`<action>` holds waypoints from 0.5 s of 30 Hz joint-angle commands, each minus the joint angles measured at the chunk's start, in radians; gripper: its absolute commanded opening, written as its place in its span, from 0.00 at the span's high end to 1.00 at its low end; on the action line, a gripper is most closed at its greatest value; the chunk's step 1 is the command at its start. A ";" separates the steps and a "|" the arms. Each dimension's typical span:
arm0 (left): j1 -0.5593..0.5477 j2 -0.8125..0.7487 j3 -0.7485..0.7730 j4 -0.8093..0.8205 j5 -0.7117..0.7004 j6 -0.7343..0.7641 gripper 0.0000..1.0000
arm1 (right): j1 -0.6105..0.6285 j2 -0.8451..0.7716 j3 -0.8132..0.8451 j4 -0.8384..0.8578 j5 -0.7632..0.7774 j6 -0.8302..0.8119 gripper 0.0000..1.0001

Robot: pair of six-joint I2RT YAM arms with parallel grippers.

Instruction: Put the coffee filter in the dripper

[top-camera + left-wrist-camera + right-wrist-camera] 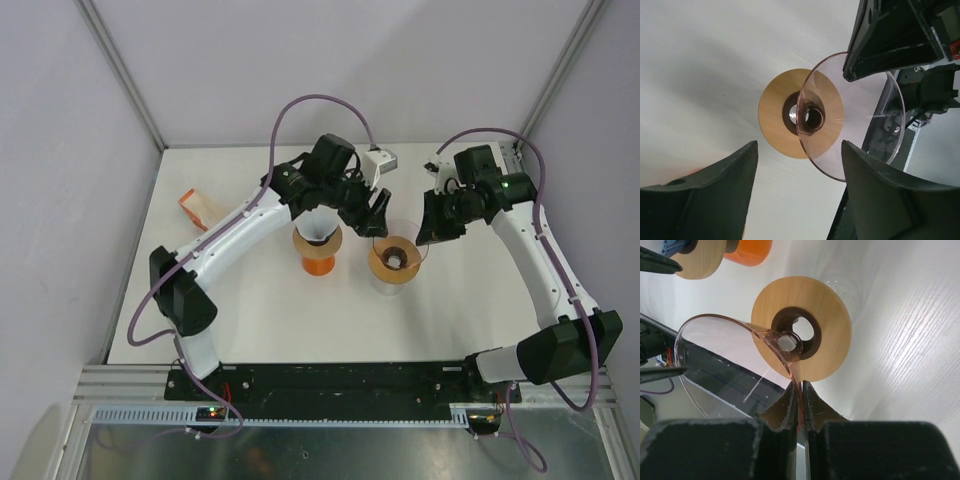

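1. Clamping the thin glass rim of the clear dripper [730, 355] with the right end effector [801, 390], its fingers pressed together on the wall.
2. Hovering the left end effector [799, 146] just over the same dripper, fingers spread wide apart and gripping nothing.
3. Holding the dripper's narrow neck above a wooden collar [830, 335] on the white counter [300, 320].
4. Standing just left of the dripper: an orange cup [318, 264] topped by a wooden ring [700, 260].
5. Sitting in that ring, apart from the dripper: what looks like the white paper filter [318, 230], partly hidden under the left arm.
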 commanded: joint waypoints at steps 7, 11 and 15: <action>-0.005 0.049 0.040 0.027 -0.010 -0.017 0.49 | -0.006 0.044 -0.003 0.026 -0.032 -0.026 1.00; -0.006 0.052 0.039 0.026 -0.001 -0.020 0.53 | -0.006 0.062 0.026 0.017 -0.033 -0.030 1.00; -0.005 0.042 0.062 0.027 0.018 -0.023 0.53 | -0.005 0.069 0.095 -0.016 -0.031 -0.034 1.00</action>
